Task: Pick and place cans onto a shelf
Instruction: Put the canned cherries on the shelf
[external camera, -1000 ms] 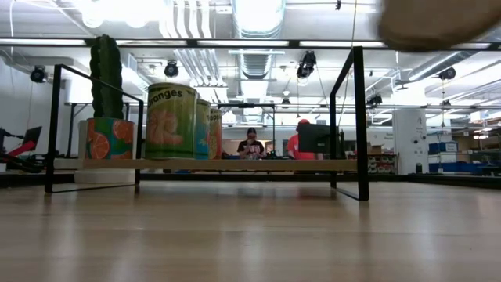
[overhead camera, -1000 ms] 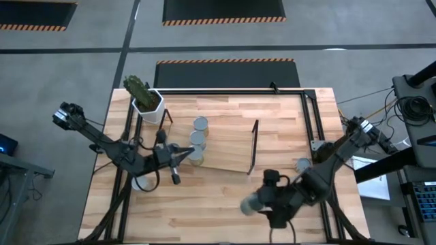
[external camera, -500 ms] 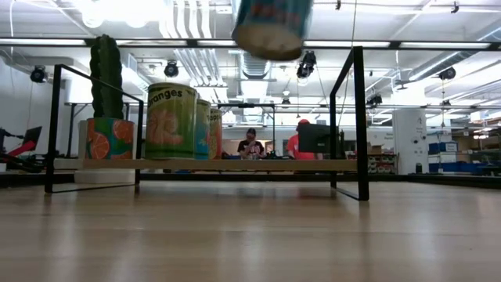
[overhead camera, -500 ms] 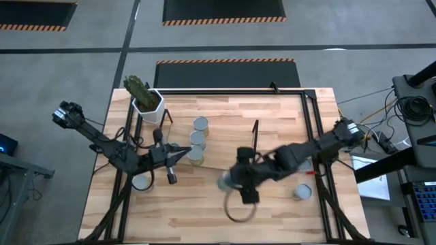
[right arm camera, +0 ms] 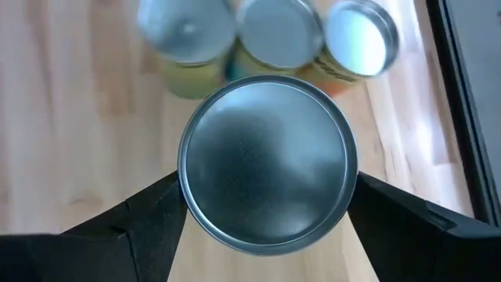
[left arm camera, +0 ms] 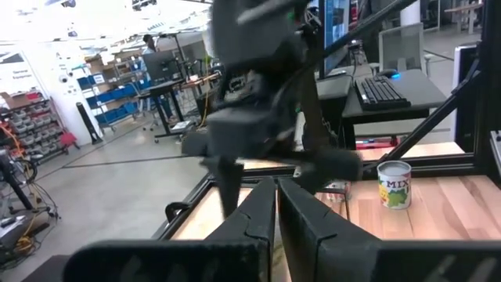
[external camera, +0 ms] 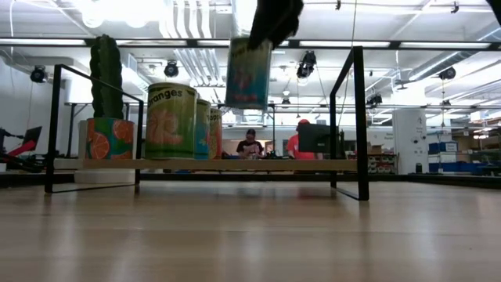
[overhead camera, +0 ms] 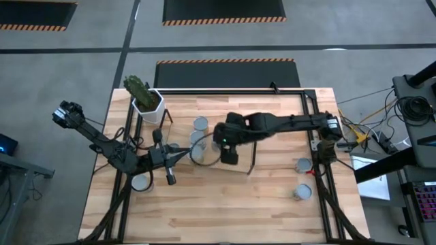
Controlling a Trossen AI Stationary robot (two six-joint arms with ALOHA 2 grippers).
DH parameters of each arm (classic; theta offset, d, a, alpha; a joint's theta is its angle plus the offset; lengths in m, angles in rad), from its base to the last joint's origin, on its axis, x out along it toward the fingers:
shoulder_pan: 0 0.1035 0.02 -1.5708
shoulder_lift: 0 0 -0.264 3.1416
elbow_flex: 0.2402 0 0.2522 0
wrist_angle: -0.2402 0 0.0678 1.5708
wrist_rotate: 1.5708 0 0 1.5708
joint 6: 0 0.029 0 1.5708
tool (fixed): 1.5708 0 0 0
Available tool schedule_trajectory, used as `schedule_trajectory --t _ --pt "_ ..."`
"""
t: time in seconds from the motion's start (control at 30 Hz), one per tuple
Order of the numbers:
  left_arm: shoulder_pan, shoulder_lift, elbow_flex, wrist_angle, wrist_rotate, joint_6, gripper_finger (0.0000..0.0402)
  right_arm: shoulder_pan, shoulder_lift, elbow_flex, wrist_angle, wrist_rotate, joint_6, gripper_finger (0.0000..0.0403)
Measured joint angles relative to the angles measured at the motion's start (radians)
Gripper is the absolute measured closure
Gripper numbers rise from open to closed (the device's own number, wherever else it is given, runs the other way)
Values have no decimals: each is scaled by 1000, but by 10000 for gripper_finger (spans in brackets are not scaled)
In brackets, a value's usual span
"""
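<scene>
The right gripper [right arm camera: 266,200] clamps its fingers around a small silver-topped metal can [right arm camera: 268,163], hanging mid-frame above the low light-wood shelf [overhead camera: 231,153], beside three shelved cans [overhead camera: 197,139]. The left gripper [overhead camera: 182,154], fingers closed and empty, waits lower left.

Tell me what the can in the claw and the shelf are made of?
The can in the right claw looks like metal: its round top is silver-grey with a dull shine and a raised rim, and a printed label seems to wrap its side. The shelf looks like a pale wooden board, with grain showing from above, and its thin black end frames are probably painted metal wire.
</scene>
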Motion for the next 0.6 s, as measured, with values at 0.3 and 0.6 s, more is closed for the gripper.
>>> schedule_trajectory --t 0.3,0.6 --pt "0 -2 0 -6 0 7 402 -55 3 -137 149 -5 42 91" --pt "0 -3 0 -3 0 25 402 -68 4 -222 259 -81 -55 90"
